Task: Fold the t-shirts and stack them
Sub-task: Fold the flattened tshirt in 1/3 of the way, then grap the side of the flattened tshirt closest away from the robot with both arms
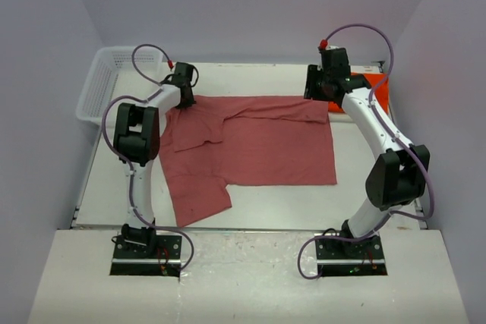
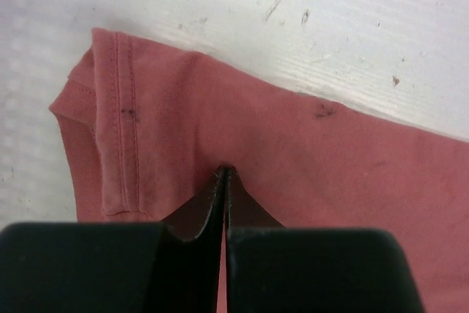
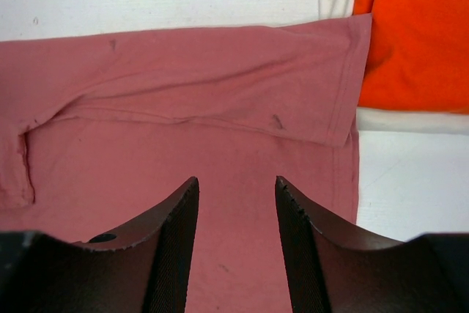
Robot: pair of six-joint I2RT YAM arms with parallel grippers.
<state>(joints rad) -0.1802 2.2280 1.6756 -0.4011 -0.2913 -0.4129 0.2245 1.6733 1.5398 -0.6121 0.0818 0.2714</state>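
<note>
The red t-shirt (image 1: 258, 146) lies open across the middle of the top view, body flat, one sleeve trailing toward the lower left. Its upper edge is doubled over in a long band, so I judge the first fold is only begun.

My left gripper (image 2: 224, 175) sits at the shirt's upper left corner, beside the short sleeve (image 2: 110, 130). Its fingers are pressed together with the tips down on the cloth. I cannot tell if any fabric is caught between them.

My right gripper (image 3: 236, 181) hangs over the upper right corner, fingers spread partway with nothing between them. It is still high above the cloth, not lined up to take the hem there.

The orange t-shirt (image 3: 418, 34) lies folded at the upper right, touching the red hem and resting on the white t-shirt (image 3: 410, 119). I take that to be the stack.

The table (image 1: 281, 206) is white, flat and lightly scuffed, so cloth should slide easily. A white mesh basket (image 1: 102, 85) stands at the upper left corner. Plain pale walls (image 1: 250, 5) close in the far side and both flanks.
</note>
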